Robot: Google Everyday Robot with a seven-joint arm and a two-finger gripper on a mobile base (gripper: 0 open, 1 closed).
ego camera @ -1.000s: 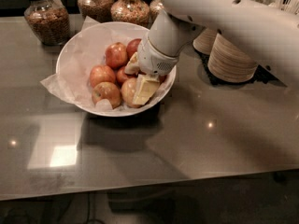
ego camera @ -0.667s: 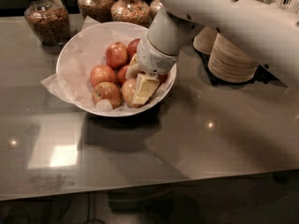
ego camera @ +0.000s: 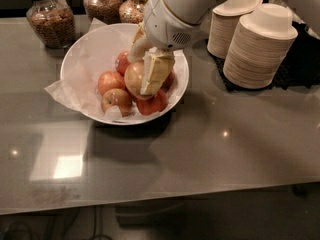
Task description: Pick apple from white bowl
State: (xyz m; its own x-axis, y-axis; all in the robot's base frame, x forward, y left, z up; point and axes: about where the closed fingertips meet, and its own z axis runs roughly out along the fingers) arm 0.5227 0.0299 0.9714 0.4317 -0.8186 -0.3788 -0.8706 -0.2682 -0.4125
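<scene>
Apple gripped; lift out of the bowl not yet confirmed.
The gripper (ego camera: 146, 68) sits over the middle of the white bowl (ego camera: 63, 74), its 2 fingers clamped on the apple (ego camera: 134, 80), which is up above the redder apples (ego camera: 111, 81) inside the bowl. Judged status: grasp done; what is left is raising the apple clear of the rim. 2 stacks of beige bowls (ego camera: 260, 49) stand right of the white bowl.
</scene>
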